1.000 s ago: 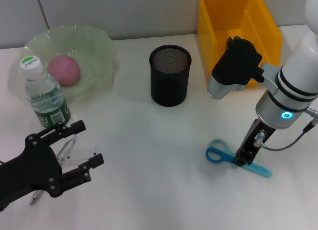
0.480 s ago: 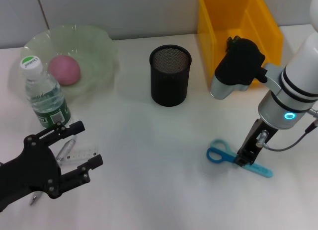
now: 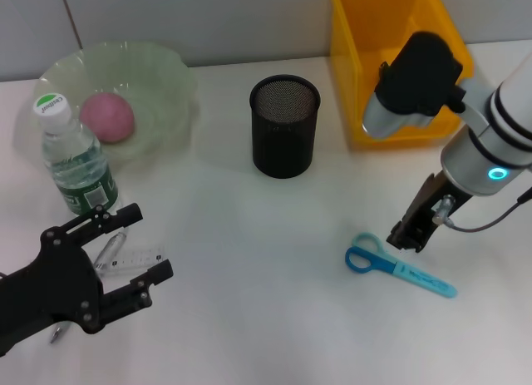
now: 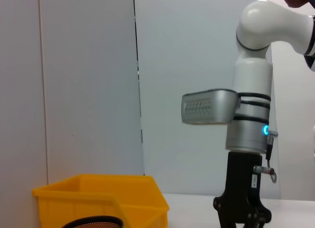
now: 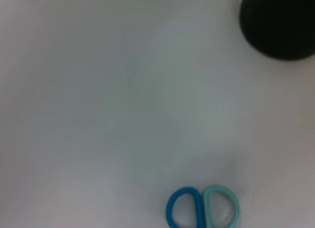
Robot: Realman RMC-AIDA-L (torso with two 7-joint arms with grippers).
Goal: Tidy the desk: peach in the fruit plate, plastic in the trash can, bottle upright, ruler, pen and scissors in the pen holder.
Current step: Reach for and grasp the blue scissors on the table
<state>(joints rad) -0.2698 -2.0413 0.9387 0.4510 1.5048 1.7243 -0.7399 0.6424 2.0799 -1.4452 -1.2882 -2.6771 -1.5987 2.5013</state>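
- I'm seeing the right gripper lifting off the scissors, which it was touching a second ago; they're lying flat on the tabletop, ungrasped, so that pick is failing or being reset.
- Its fingers are nearly shut.
- I'm keeping the left gripper spread and empty, hovering over the ruler beside the bottle.
- The holder is waiting, well apart.

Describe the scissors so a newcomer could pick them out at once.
Start at the yellow bin at the table's far right. Nearer the robot, the scissors lie flat beside the right gripper. Blue and teal ring handles mark them out.
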